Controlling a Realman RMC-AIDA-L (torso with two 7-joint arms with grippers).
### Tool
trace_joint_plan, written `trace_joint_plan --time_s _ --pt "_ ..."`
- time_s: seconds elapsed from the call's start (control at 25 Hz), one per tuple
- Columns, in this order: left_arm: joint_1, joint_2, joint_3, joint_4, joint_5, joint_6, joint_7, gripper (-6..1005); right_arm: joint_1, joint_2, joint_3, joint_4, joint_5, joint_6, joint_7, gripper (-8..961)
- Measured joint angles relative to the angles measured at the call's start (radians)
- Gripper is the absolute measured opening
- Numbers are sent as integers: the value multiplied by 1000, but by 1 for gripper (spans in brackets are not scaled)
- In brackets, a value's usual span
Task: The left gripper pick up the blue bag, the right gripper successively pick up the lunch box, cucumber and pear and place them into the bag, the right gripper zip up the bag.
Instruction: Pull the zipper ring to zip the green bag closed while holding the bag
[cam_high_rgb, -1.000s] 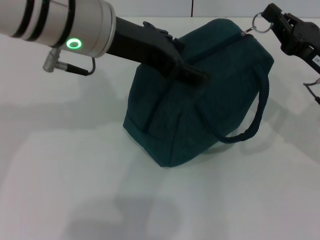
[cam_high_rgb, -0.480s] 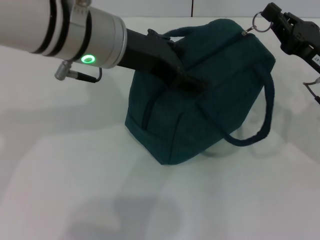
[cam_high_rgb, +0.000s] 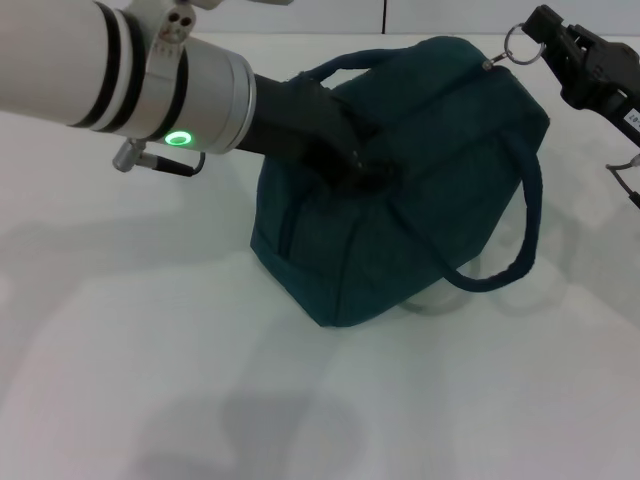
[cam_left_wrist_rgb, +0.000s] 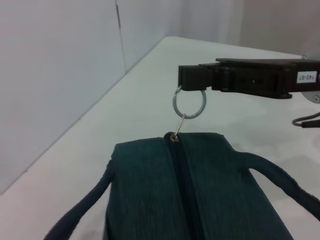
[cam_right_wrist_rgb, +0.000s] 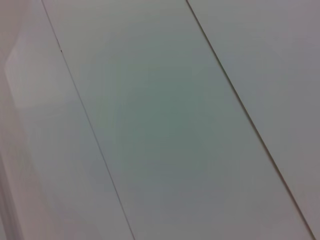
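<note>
Blue bag (cam_high_rgb: 400, 190) sitting zipped near far edge of white table (cam_high_rgb: 150, 380). Right gripper (cam_high_rgb: 535, 30) pinching zipper ring (cam_left_wrist_rgb: 189, 104) at bag's far end. Left gripper (cam_high_rgb: 360, 175) pressing on bag top; can't tell finger state.

**Item count**

We count one blue bag (cam_high_rgb: 400, 200) with two loop handles and one zipper ring pull (cam_left_wrist_rgb: 189, 103). We count two grippers: the left gripper (cam_high_rgb: 360, 178) and the right gripper (cam_high_rgb: 545, 30). One table (cam_high_rgb: 150, 350).
</note>
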Motion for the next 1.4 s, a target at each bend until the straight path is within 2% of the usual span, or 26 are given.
trace_joint_plan --time_s 0.36,0.68,0.96,1.2,1.4 --pt "6 0 1 1 0 -37 2 392 -3 0 0 0 1 0 0 11" --pt "14 0 1 14 0 -49 16 43 -6 -1 0 0 22 -6 7 9" --pt "32 0 1 34 -9 -56 27 41 -29 -2 0 20 80 -9 35 8" --pt "61 0 -7 49 -98 -87 98 41 -29 -4 1 81 142 -13 124 6" --pt "70 0 -9 61 -115 -104 121 40 -28 0 0 98 146 -10 178 0"
